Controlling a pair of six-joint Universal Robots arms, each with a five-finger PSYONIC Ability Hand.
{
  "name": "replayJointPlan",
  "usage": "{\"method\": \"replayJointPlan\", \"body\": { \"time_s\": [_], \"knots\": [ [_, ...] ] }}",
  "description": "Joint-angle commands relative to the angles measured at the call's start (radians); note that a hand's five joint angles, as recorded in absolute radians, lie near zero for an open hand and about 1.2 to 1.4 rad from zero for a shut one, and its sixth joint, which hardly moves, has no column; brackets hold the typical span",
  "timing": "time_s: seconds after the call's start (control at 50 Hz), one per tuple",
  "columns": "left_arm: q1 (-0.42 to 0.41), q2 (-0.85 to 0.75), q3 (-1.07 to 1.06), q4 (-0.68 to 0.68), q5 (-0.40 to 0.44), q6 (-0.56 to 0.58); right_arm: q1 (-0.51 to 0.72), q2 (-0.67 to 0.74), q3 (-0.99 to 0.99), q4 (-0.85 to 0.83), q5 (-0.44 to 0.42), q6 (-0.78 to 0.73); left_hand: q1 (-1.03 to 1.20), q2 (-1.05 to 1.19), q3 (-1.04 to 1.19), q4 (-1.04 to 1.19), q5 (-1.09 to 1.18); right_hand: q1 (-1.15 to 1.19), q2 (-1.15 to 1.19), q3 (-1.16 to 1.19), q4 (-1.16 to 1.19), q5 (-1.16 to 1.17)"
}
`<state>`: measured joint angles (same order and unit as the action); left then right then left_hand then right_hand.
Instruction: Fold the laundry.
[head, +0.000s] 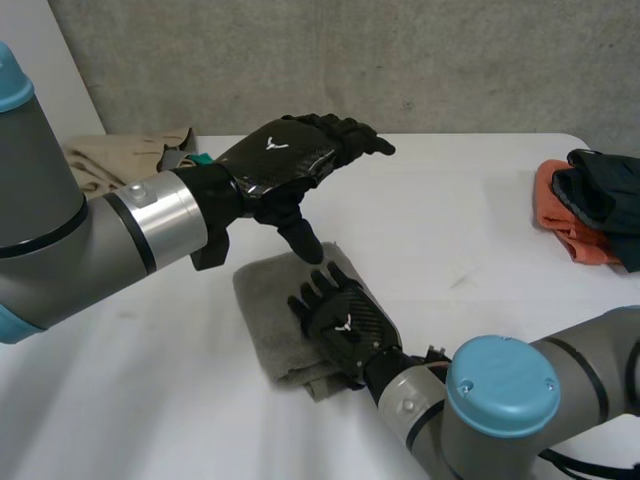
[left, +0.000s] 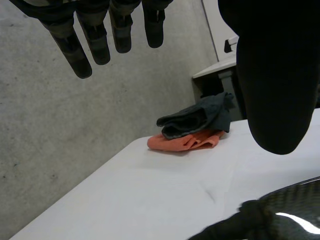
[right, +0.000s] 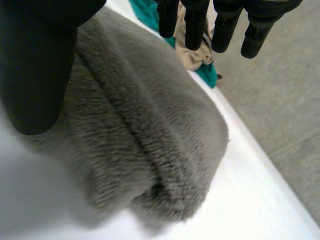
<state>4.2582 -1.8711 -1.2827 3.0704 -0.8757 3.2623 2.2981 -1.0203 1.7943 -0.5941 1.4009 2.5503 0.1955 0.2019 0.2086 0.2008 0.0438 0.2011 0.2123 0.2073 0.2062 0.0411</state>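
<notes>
Towel (head: 265, 318) lies diagonally; right hand (head: 347, 325) flat open on it, left hand (head: 285, 160) open above.

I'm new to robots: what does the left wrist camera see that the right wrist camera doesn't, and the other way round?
Left wrist view: the left robot hand, fingers straight and holding nothing, and beyond it a dark grey cloth lying on an orange cloth at the table's edge. Right wrist view: a folded grey towel under the palm, with a teal cloth and a beige cloth past the fingertips. Shared: the white table and the right robot hand, open.
</notes>
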Motion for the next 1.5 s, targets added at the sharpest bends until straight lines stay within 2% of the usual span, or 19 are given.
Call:
{"method": "replayJointPlan", "body": {
  "time_s": [0.02, 0.08, 0.1, 0.16, 0.18, 0.2, 0.38, 0.46, 0.6, 0.62, 0.66, 0.7, 0.8, 0.98, 1.06, 1.12, 1.16, 1.32, 1.5],
  "knots": [
    [-0.014, 0.001, -0.009, 0.002, -0.014, 0.001, -0.003, 0.124, -0.108, -0.053, 0.009, 0.002, 0.000, -0.006, -0.013, -0.005, -0.022, -0.027, -0.038, -0.033, -0.032, -0.041],
    [-0.014, 0.001, -0.010, 0.002, -0.014, 0.001, -0.005, 0.147, -0.138, -0.050, 0.009, 0.001, 0.000, -0.006, -0.013, -0.005, -0.022, -0.027, -0.038, -0.033, -0.032, -0.041],
    [-0.014, 0.001, -0.012, 0.002, -0.014, 0.001, -0.005, 0.154, -0.150, -0.052, 0.010, 0.002, 0.000, -0.006, -0.013, -0.005, -0.022, 0.099, 0.088, 0.093, 0.094, 0.085],
    [-0.014, 0.001, -0.010, 0.001, -0.012, 0.001, -0.006, 0.151, -0.159, -0.053, -0.002, 0.011, 0.000, -0.006, -0.013, -0.005, -0.022, 0.660, 0.648, 0.653, 0.654, 0.645],
    [-0.015, 0.003, -0.009, 0.002, -0.012, 0.001, -0.006, 0.143, -0.165, -0.062, -0.002, 0.019, 0.000, -0.006, -0.013, -0.005, -0.022, 1.173, 1.162, 1.167, 1.168, 1.159],
    [-0.014, 0.003, -0.006, 0.002, -0.014, 0.001, -0.006, 0.140, -0.168, -0.064, -0.002, 0.019, 0.000, -0.006, -0.013, -0.005, -0.022, 1.195, 1.184, 1.189, 1.190, 1.180],
    [-0.012, 0.012, 0.031, 0.002, -0.012, -0.006, -0.014, 0.092, -0.286, -0.043, 0.007, 0.103, 0.003, -0.003, -0.010, -0.002, -0.019, 1.195, 1.184, 1.189, 1.190, 1.181],
    [-0.014, 0.026, 0.051, 0.004, -0.012, -0.007, -0.054, 0.080, -0.369, 0.026, 0.006, 0.146, 0.003, -0.003, -0.010, -0.002, -0.019, 1.195, 1.184, 1.189, 1.190, 1.181],
    [-0.012, 0.047, 0.054, 0.002, -0.012, -0.016, -0.094, 0.152, -0.509, 0.325, -0.049, 0.160, 0.000, -0.006, -0.013, -0.005, -0.022, 1.195, 1.184, 1.189, 1.190, 1.181],
    [-0.012, 0.049, 0.049, 0.002, -0.012, -0.018, -0.094, 0.169, -0.516, 0.361, -0.054, 0.156, 0.000, -0.006, -0.013, -0.005, -0.022, 1.141, 1.130, 1.135, 1.136, 1.126],
    [-0.012, 0.047, 0.037, 0.001, -0.012, -0.018, -0.095, 0.204, -0.527, 0.425, -0.048, 0.153, 0.000, -0.006, -0.013, -0.005, -0.022, 0.763, 0.752, 0.757, 0.758, 0.749],
    [-0.011, 0.047, 0.025, 0.001, -0.012, -0.019, -0.098, 0.212, -0.517, 0.433, -0.043, 0.156, -0.003, -0.009, -0.016, -0.008, -0.025, 0.534, 0.523, 0.528, 0.529, 0.519],
    [-0.009, 0.043, -0.004, 0.004, -0.011, -0.018, -0.121, 0.203, -0.489, 0.405, -0.020, 0.153, -0.003, -0.009, -0.016, -0.008, -0.025, 0.213, 0.202, 0.207, 0.208, 0.198],
    [-0.006, 0.041, -0.006, 0.002, -0.011, -0.018, -0.118, 0.201, -0.492, 0.401, -0.016, 0.150, -0.003, -0.009, -0.016, -0.008, -0.025, 0.224, 0.213, 0.218, 0.219, 0.210],
    [-0.008, 0.041, -0.006, 0.004, -0.011, -0.018, -0.117, 0.207, -0.492, 0.399, -0.022, 0.139, -0.003, -0.009, -0.016, -0.008, -0.025, 0.300, 0.289, 0.294, 0.295, 0.286],
    [-0.008, 0.041, -0.007, 0.002, -0.009, -0.018, -0.115, 0.220, -0.500, 0.398, -0.030, 0.125, -0.003, -0.009, -0.016, -0.008, -0.025, 0.699, 0.688, 0.692, 0.694, 0.684],
    [-0.008, 0.040, -0.007, 0.002, -0.011, -0.018, -0.114, 0.229, -0.504, 0.390, -0.031, 0.114, -0.003, -0.009, -0.016, -0.008, -0.025, 1.192, 1.181, 1.186, 1.187, 1.178],
    [-0.005, 0.046, -0.003, 0.004, -0.011, -0.018, -0.117, 0.177, -0.542, 0.237, -0.033, 0.125, -0.003, -0.009, -0.016, -0.008, -0.025, 1.195, 1.184, 1.189, 1.190, 1.181],
    [-0.005, 0.086, 0.034, 0.005, -0.012, -0.021, -0.173, 0.102, -0.690, 0.272, -0.007, 0.166, 0.000, -0.006, -0.013, -0.005, -0.022, 1.195, 1.184, 1.189, 1.190, 1.181]
  ]
}}
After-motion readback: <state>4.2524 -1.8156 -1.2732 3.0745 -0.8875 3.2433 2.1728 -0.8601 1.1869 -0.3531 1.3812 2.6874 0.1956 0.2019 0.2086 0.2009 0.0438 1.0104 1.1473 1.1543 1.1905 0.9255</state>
